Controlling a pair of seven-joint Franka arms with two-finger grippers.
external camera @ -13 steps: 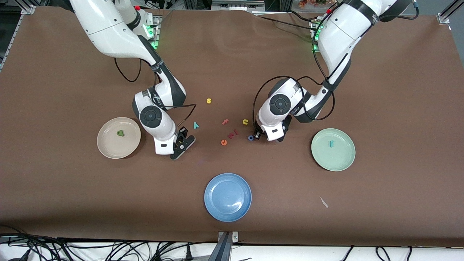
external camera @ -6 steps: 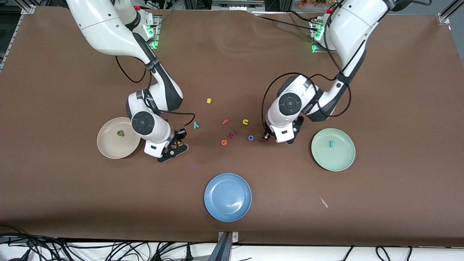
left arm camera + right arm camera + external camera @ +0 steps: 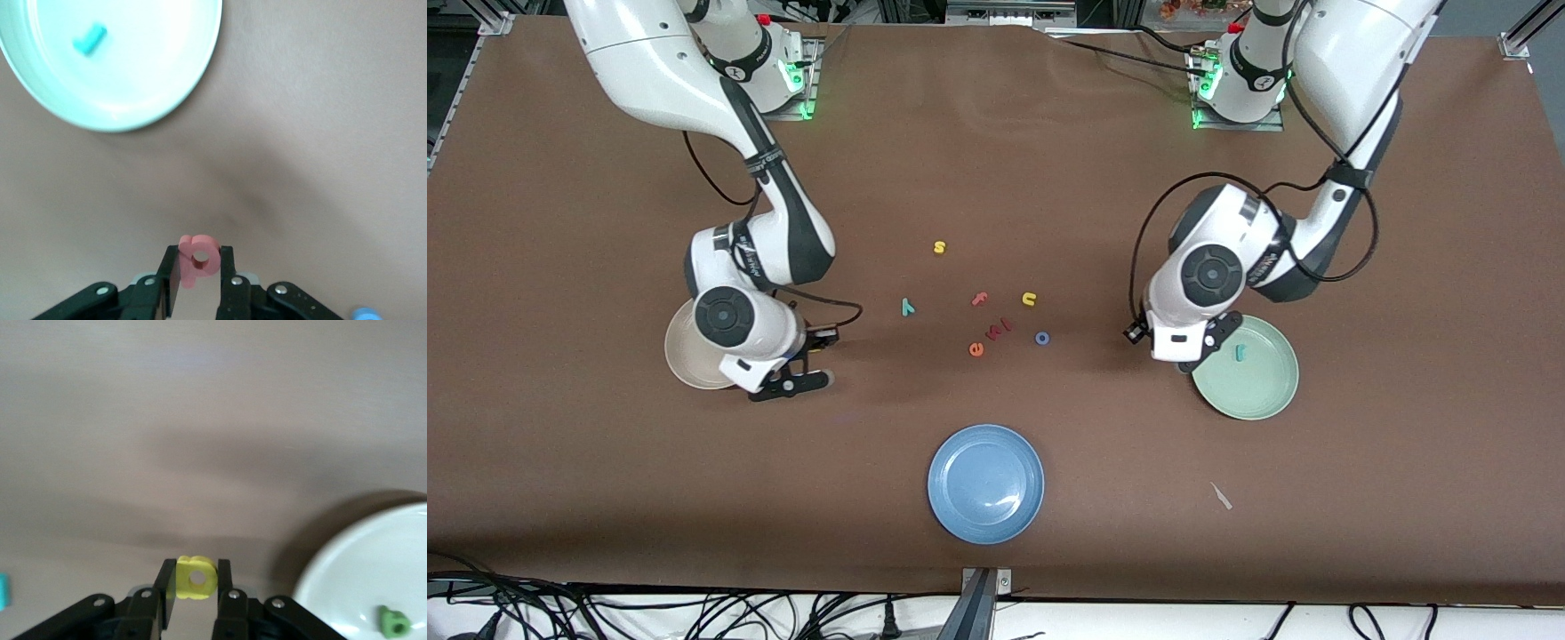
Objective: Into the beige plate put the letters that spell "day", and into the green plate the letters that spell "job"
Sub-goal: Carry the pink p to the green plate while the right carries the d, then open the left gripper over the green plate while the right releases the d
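Foam-light, stiff letters: left gripper [image 3: 195, 275] pinches the pink b [image 3: 197, 257] flat-sided beside the green plate [image 3: 160, 87]; right gripper [image 3: 195, 595] pinches the yellow a [image 3: 195, 577] beside the beige plate [image 3: 347, 580].

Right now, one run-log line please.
left gripper: shut on pink b, beside green plate | right gripper: shut on yellow a, beside beige plate

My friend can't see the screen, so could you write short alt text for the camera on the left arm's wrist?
The left gripper pinches a small pinkish-red letter b between its two black fingers, over bare brown table. A pale green plate lies close by, with a teal letter j in it.
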